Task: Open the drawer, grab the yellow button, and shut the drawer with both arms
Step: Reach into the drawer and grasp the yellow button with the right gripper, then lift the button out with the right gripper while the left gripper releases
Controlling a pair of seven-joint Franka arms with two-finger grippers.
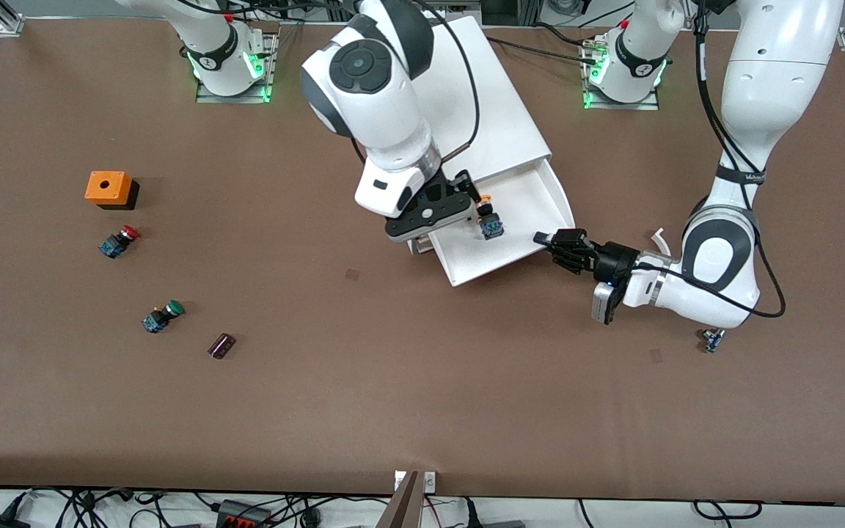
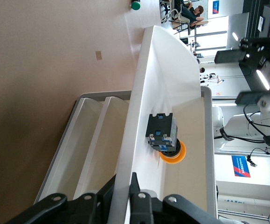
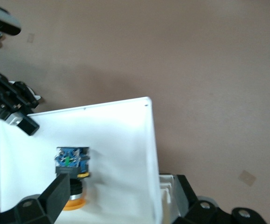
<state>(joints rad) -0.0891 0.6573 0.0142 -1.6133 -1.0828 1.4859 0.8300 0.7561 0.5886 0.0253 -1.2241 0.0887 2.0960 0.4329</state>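
Now: left claw [image 1: 549, 240] clamps the drawer [image 1: 540, 192] rim, steadying it open. Right claw [image 1: 470, 209], wide, is still high above the button [image 1: 491, 226] for pickup.

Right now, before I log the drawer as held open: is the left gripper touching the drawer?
Touching. The left wrist view shows the left gripper shut on the front wall of the drawer, fingers pressed against both faces.

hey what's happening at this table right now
The top drawer of the white cabinet is pulled out. The left gripper is shut on the drawer's front edge. The right gripper is open, high over the orange-capped button lying in the drawer, not yet grasping it. A red-capped button and a green-capped one lie on the table toward the right arm's end.
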